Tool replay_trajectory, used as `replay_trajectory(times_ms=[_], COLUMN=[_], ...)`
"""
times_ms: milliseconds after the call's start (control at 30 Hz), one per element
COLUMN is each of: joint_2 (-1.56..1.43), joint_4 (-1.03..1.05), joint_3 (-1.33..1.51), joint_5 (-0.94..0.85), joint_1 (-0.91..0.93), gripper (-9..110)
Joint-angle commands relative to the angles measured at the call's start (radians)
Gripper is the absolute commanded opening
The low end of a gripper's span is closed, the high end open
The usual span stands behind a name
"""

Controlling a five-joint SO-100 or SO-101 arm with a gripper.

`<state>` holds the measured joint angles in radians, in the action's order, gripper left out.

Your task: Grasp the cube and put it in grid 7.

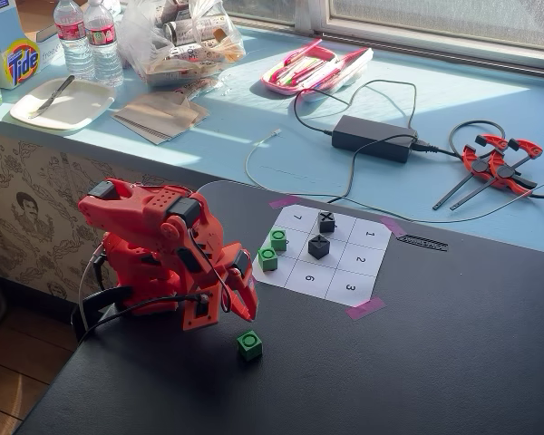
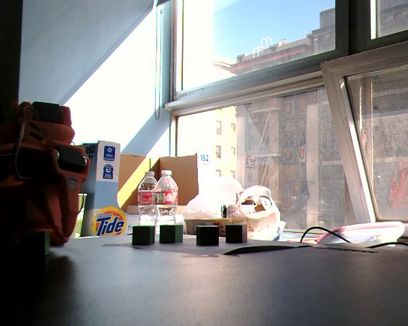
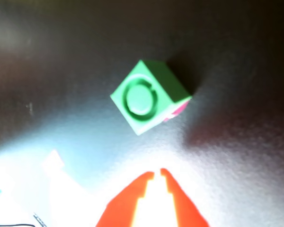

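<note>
A green cube with a ring mark lies alone on the black table, off the sheet. It fills the middle of the wrist view. My red gripper points down just beside it, shut and empty. In the wrist view the gripper's tips almost touch each other and stand apart from the cube. Two more green cubes sit on the white sheet's left edge. Grid 7 is the bare corner cell beside them.
Two black cubes sit on the sheet's middle cells. Pink tape holds its corners. A power brick with cables, clamps, bottles and a plate lie on the blue ledge behind. In the low fixed view the cubes are dark silhouettes.
</note>
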<state>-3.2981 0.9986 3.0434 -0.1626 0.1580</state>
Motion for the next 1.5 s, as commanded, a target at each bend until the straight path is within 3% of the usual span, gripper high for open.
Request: replay_trajectory(times_ms=[0, 1467], joint_2=[-0.003, -0.003], joint_4=[-0.014, -0.020], joint_3=[0.025, 0.009], joint_5=[-0.009, -0.029], joint_1=[-0.005, 0.015], gripper=[0, 0])
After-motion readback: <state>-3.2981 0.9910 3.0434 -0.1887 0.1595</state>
